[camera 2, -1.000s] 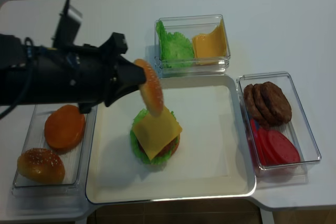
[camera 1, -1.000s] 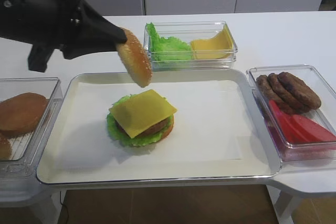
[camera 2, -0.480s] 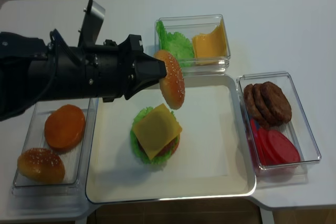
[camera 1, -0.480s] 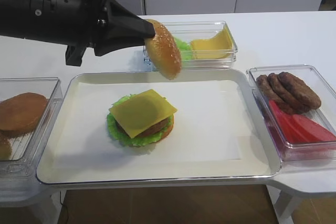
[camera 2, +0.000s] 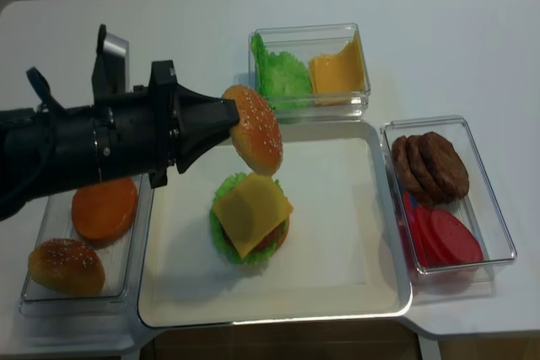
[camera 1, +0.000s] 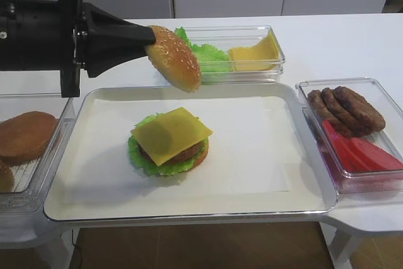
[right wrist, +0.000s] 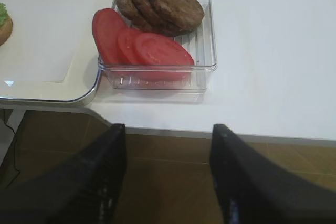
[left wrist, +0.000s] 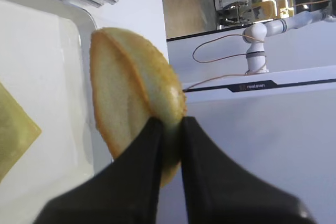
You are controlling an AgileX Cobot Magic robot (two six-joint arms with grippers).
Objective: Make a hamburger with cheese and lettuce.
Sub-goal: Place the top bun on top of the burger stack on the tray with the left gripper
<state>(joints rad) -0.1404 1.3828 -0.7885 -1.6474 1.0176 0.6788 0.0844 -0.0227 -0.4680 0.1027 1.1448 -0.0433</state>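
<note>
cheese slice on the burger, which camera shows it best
The exterior high view: the cheese lies fully visible on the patty, corners jutting out. The realsense view also shows it whole but smaller. The left wrist view catches one corner; the right wrist view shows none.

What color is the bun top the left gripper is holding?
Golden brown, speckled with pale sesame seeds; clearest in the exterior high view.

Bright, even light from overhead falls on the white table [camera 1: 327,42]; shadows are soft and faint. The clear boxes [camera 1: 230,74] catch small glints. The right end effector [right wrist: 168,182] is dark and blurred near its camera.
</note>
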